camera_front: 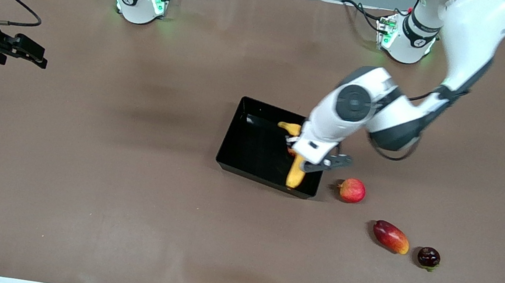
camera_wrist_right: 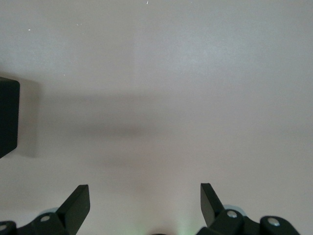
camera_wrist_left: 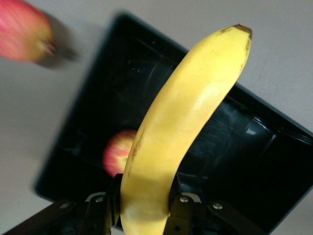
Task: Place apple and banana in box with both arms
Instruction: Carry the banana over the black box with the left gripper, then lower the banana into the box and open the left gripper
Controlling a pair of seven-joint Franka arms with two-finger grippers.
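Two pincers: the left pincer point(camera_front: 303, 155) clamps the banana point(camera_front: 296, 171) over the box point(camera_front: 252, 141) at frame center, apple point(camera_wrist_left: 119, 152) inside; lower gently before releasing. The right pincer point(camera_wrist_right: 145, 205) waits wide over bare desk point(camera_front: 98, 188)

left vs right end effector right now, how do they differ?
The left end effector is shut on the banana; the right end effector is open and holds nothing. The left one is over the box, where the apple lies; the right waits over bare table at its arm's end. Both are black two-finger units.
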